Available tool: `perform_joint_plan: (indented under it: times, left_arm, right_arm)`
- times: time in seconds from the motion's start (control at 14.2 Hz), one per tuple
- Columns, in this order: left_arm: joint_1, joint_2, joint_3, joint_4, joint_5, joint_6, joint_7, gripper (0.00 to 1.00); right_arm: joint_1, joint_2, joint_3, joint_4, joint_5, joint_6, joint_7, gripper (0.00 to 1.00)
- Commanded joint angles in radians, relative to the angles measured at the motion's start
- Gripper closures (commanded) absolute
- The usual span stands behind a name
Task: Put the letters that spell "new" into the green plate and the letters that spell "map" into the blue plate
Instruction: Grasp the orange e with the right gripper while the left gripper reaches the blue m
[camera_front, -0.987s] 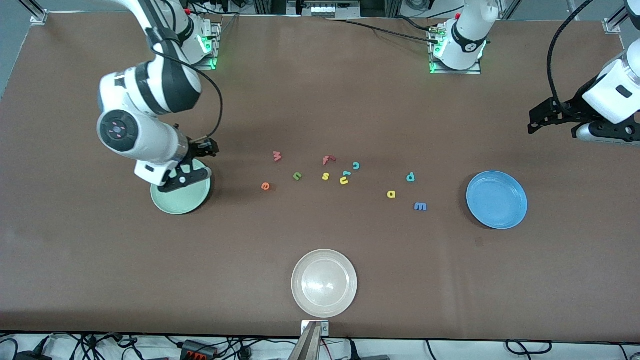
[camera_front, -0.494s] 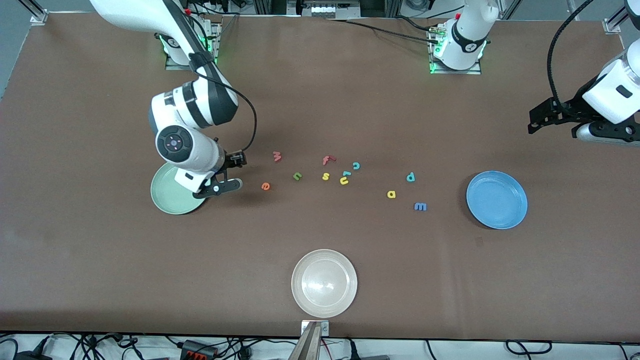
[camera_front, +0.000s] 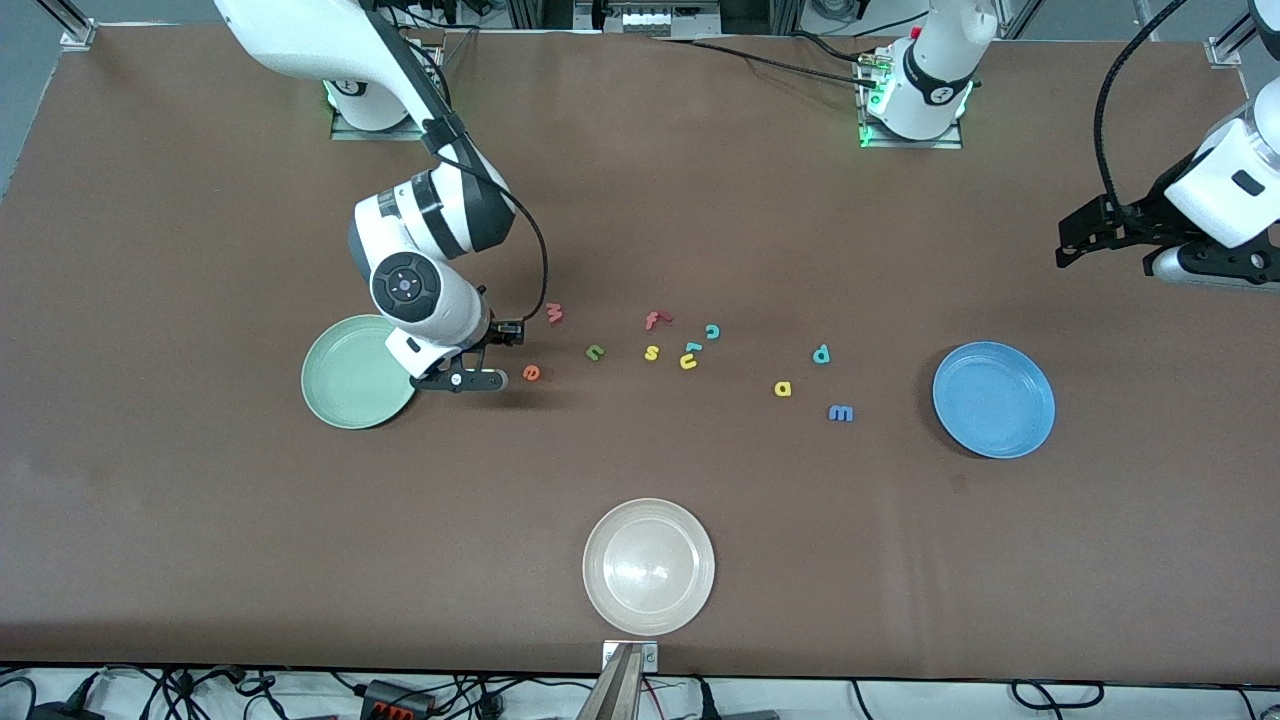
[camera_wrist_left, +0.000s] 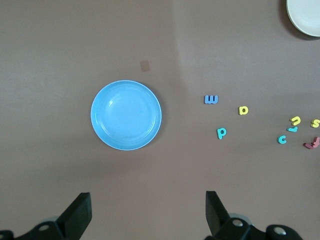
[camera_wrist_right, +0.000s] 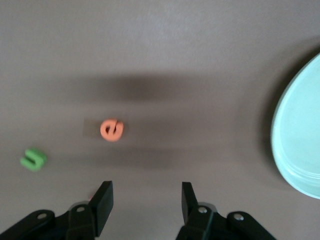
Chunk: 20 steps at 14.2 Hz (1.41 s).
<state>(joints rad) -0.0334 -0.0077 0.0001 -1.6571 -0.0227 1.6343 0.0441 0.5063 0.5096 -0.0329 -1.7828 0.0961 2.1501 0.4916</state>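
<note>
— Moved since a second ago?
— Right gripper (camera_front: 505, 352): off the green plate (camera_front: 345, 385), now over bare desk (camera_front: 200, 520) just beside orange e (camera_front: 531, 373), jaws parted, grasping nothing.
— Letters?
— On the desk between the plates: w (camera_front: 554, 313), n (camera_front: 595, 351) near e; a (camera_front: 783, 389), p (camera_front: 820, 354), m (camera_front: 841, 413) toward the blue plate (camera_front: 993, 400).
— Left gripper (camera_wrist_left: 147, 212)?
— Waiting above the blue plate's end, jaws wide apart.
</note>
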Motion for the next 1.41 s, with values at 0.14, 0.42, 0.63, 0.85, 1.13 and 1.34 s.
perform_joint_plan:
  times: [0.14,0.42,0.63,0.85,1.13,1.34]
  left_arm:
    - [-0.005,0.005,0.001,0.022,0.015,-0.019,0.016,0.00]
    - [-0.014,0.044,0.000,0.031,0.003,-0.077,0.014,0.00]
    - [-0.089,0.093,0.001,0.033,0.004,-0.120,0.017,0.00]
    - [-0.103,0.190,-0.018,0.043,-0.034,-0.096,0.048,0.00]
    - [-0.106,0.294,-0.077,0.040,-0.051,0.062,0.382,0.00]
    - [-0.106,0.362,-0.117,0.033,-0.039,0.108,0.514,0.00]
  right_arm:
    - [0.021,0.076,-0.007,0.022,0.017,0.105,0.082,0.36]
    - [0.044,0.119,-0.007,0.046,0.017,0.157,0.147,0.36]
    - [0.054,0.142,-0.007,0.069,0.017,0.160,0.203,0.37]
    - [0.064,0.164,-0.007,0.083,0.017,0.160,0.249,0.40]
    - [0.064,0.184,-0.007,0.083,0.017,0.178,0.277,0.40]
    - [0.081,0.201,-0.007,0.083,0.016,0.204,0.314,0.40]
